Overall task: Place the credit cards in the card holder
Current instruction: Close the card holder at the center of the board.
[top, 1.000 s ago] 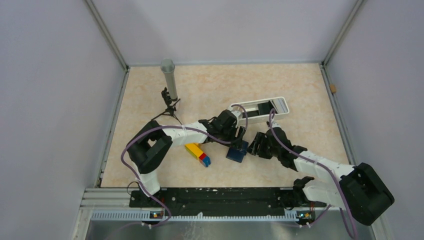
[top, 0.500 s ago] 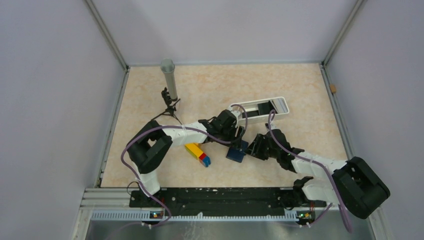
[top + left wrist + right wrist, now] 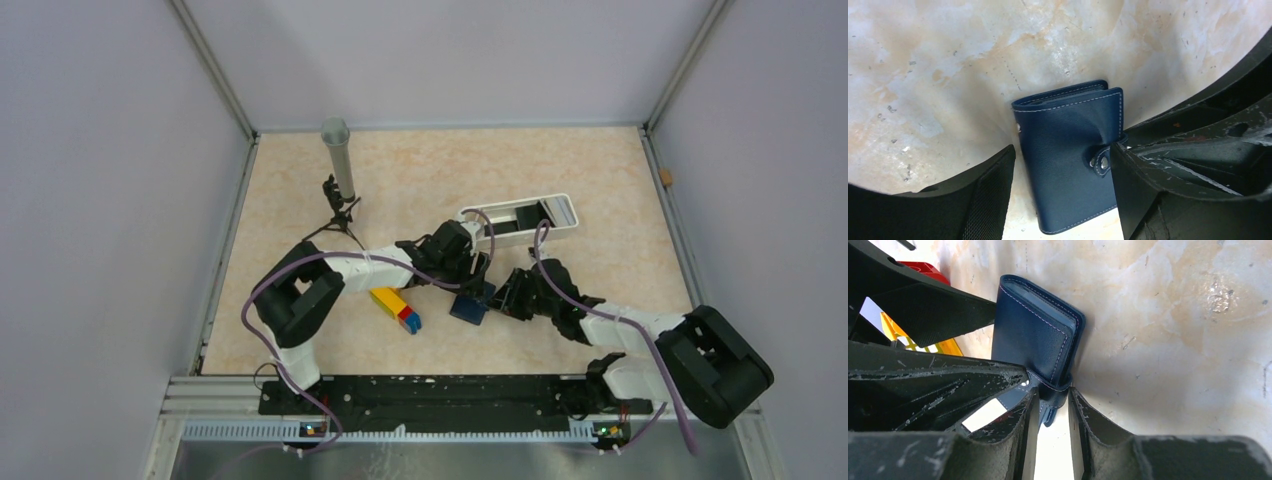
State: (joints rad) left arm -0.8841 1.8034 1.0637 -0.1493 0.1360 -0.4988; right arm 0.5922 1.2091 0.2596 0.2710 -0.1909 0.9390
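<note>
The navy card holder point(image 3: 470, 305) lies folded shut on the table between both grippers. In the left wrist view the card holder point(image 3: 1068, 150) sits between the jaws of my left gripper point(image 3: 1062, 150); a strip of table shows beside the left finger point(image 3: 990, 195). My left gripper point(image 3: 470, 278) is open around it. My right gripper point(image 3: 1054, 392) is closed on the snap strap of the card holder point(image 3: 1033, 340) at its near edge. In the top view my right gripper point(image 3: 502, 296) is just right of it. No credit cards show in any view.
A yellow, red and blue toy brick stack point(image 3: 396, 306) lies left of the wallet. A white oblong tray point(image 3: 566, 211) lies behind the grippers. A grey upright tube point(image 3: 338, 155) and a small black stand point(image 3: 338, 210) are at the back left.
My right arm has swung its elbow inward and the gripper has edged left against the wallet. The wallet has shifted slightly left. The left arm has barely moved.
</note>
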